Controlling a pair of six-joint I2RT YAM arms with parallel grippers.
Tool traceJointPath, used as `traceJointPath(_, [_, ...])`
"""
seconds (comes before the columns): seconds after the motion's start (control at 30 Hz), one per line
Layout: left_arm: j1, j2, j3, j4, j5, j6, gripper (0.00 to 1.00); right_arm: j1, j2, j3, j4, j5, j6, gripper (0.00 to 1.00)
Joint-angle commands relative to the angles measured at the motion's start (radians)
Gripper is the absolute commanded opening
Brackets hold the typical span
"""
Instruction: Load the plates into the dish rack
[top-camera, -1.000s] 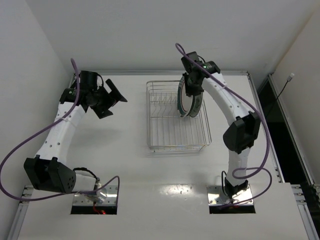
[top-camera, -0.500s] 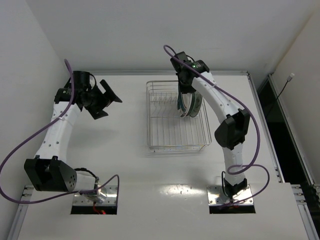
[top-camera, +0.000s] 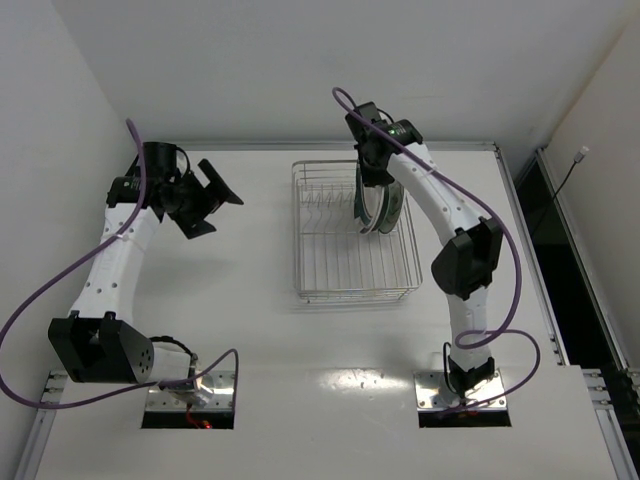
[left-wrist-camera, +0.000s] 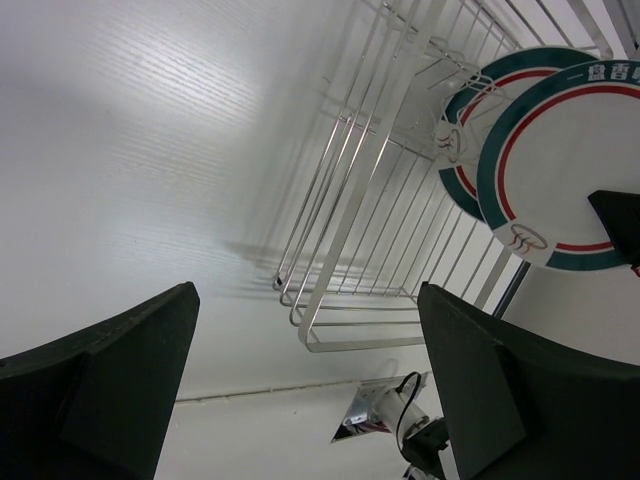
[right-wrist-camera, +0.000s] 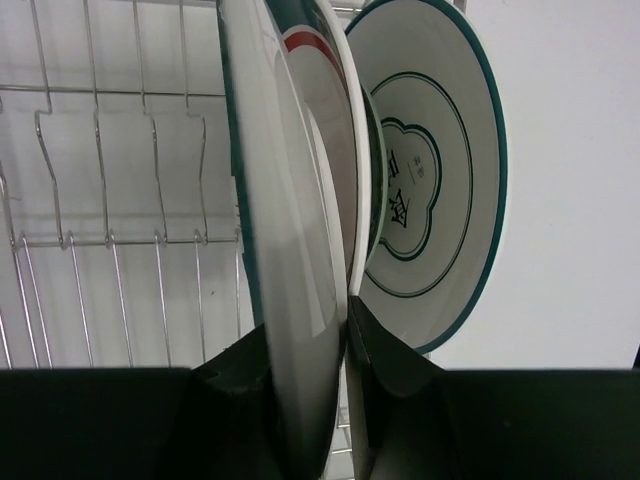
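Note:
The silver wire dish rack stands mid-table; it also shows in the left wrist view. My right gripper is shut on the rim of a white plate with a teal rim, held upright on edge over the rack's right side. Right behind it stands a second white plate with a red ring, then a pale plate with dark rings. In the left wrist view two teal-and-red ringed plates stand upright in the rack. My left gripper is open and empty, left of the rack. The small teal plate is hidden.
The rack's upright tines stand free to the left of the plates. A wall runs along the table's back edge. The arm bases sit at the near edge.
My right gripper has shifted slightly left and back with the plate, tipping it more upright over the rack. My left arm has pulled a little to the left.

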Motion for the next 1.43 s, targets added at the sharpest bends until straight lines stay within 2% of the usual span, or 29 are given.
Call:
traceJointPath(0.0, [0.010, -0.015, -0.015, 0.001, 0.015, 0.013, 0.89, 0.007, 0.118, -0.073, 0.154, -0.211, 0.063, 0.18])
traceJointPath(0.17, [0.010, -0.024, -0.015, 0.010, 0.024, 0.013, 0.89, -0.002, 0.118, -0.097, 0.183, -0.261, 0.072, 0.20])
traceJointPath(0.43, [0.019, -0.033, -0.024, 0.010, 0.035, 0.013, 0.89, -0.002, 0.127, -0.097, 0.174, -0.251, 0.072, 0.20])
traceJointPath(0.47, [0.019, -0.033, -0.024, 0.010, 0.035, 0.013, 0.89, -0.002, 0.110, -0.097, 0.163, -0.251, 0.072, 0.22])
traceJointPath(0.57, [0.019, -0.042, -0.024, 0.010, 0.023, 0.023, 0.89, -0.002, 0.040, -0.084, 0.148, -0.242, 0.072, 0.40])
traceJointPath(0.63, [0.019, -0.042, -0.024, 0.001, 0.012, 0.023, 0.89, -0.002, -0.025, -0.039, 0.088, -0.264, 0.063, 0.63])
traceJointPath(0.7, [0.019, -0.042, -0.024, 0.001, 0.000, 0.032, 0.89, -0.011, -0.072, -0.005, 0.056, -0.287, 0.053, 0.67])
traceJointPath(0.8, [0.019, -0.042, -0.024, 0.001, -0.019, 0.032, 0.89, -0.022, -0.197, -0.039, 0.046, -0.336, 0.043, 0.84])
traceJointPath(0.97, [0.010, -0.042, -0.024, -0.008, -0.072, 0.061, 0.89, -0.045, -0.332, -0.154, 0.014, -0.484, 0.021, 0.96])
traceJointPath(1.07, [-0.019, -0.019, 0.002, -0.008, -0.101, 0.089, 0.89, -0.054, -0.416, -0.236, -0.012, -0.493, 0.010, 0.99])
traceJointPath(1.17, [-0.045, 0.016, 0.031, -0.019, -0.135, 0.102, 0.89, -0.065, -0.549, -0.425, 0.066, -0.493, 0.000, 1.00])
traceJointPath(1.23, [-0.058, 0.036, 0.051, -0.019, -0.149, 0.112, 0.89, -0.077, -0.618, -0.479, 0.092, -0.481, 0.000, 1.00])
traceJointPath(1.4, [-0.068, 0.105, 0.098, -0.019, -0.204, 0.132, 0.89, -0.095, -0.691, -0.597, 0.124, -0.433, 0.000, 1.00])
